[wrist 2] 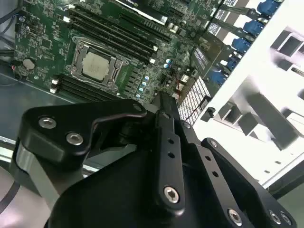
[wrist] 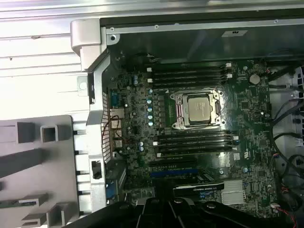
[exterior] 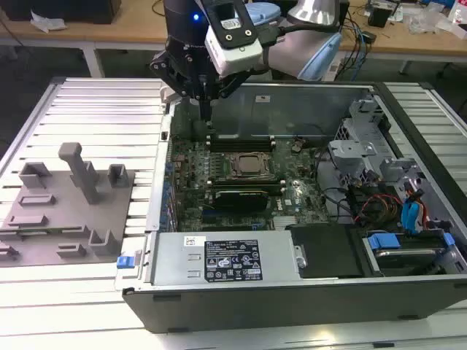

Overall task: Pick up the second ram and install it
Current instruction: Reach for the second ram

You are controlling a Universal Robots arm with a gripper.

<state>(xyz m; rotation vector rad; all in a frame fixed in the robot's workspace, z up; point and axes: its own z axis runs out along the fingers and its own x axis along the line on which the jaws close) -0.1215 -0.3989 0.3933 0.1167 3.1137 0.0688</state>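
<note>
My gripper [exterior: 206, 111] hangs over the back corner of the open computer case [exterior: 292, 299], on the exterior view's left. Its fingers point down and look shut, with nothing seen between them. In the second wrist view the gripper [wrist 2: 162, 100] is above the motherboard's edge. The CPU socket [exterior: 248, 166] [wrist: 197, 109] sits mid-board, with long black memory slots [wrist: 190, 76] on one side and more slots [wrist: 197, 142] on the other. A grey moulded tray [exterior: 66, 211] [wrist: 28, 190] lies outside the case, at the exterior view's left. The second ram is hidden from me.
A silver power supply [exterior: 226, 259] fills the case's near side. Drive bays and red and blue cables [exterior: 387, 200] crowd the exterior view's right. The case's metal side wall [exterior: 157, 189] stands between tray and motherboard. Everything rests on a white slatted table [exterior: 95, 109].
</note>
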